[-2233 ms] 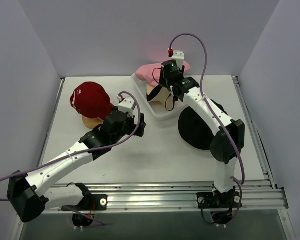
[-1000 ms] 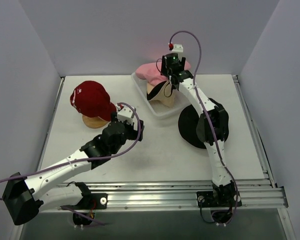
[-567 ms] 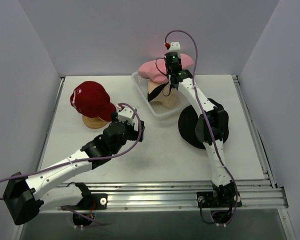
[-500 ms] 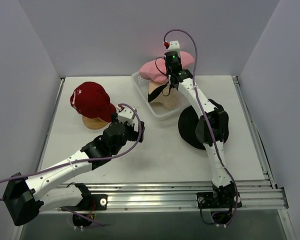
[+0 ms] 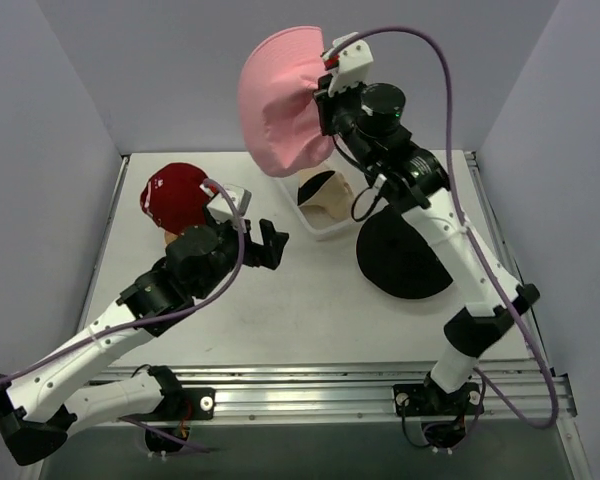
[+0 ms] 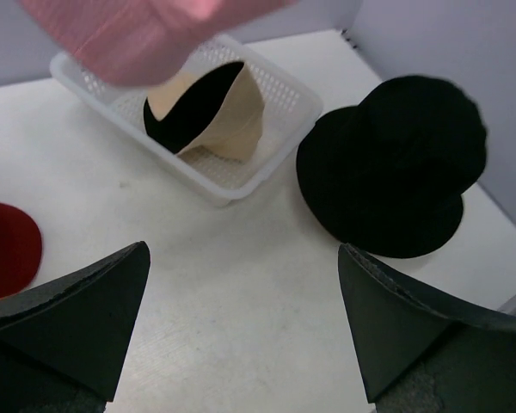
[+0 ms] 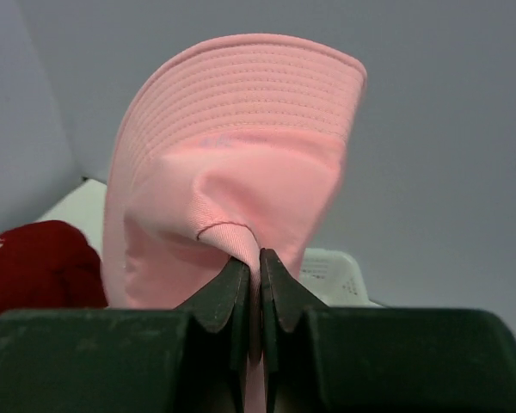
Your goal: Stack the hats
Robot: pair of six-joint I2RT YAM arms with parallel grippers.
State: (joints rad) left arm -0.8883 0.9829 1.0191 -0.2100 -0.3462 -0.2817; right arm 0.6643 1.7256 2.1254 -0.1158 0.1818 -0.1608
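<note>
Top view: right pincer (image 5: 327, 104) holds the pink cap (image 5: 280, 100) high above the far tabletop (image 5: 310, 320); the red cap (image 5: 180, 195) sits left.
Left wrist: left pincer (image 6: 241, 327) stands apart, empty.
Right wrist: jaws clamp one thin fold of the pink cap (image 7: 232, 163); in my judgement, slippage could drop it.

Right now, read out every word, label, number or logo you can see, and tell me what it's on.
No text is legible.
Red fabric cap: white marks on its side, too small and blurred to read.
Pink fabric cap, black fabric bucket hat, tan fabric hat, white plastic mesh basket: no lettering shows.
</note>
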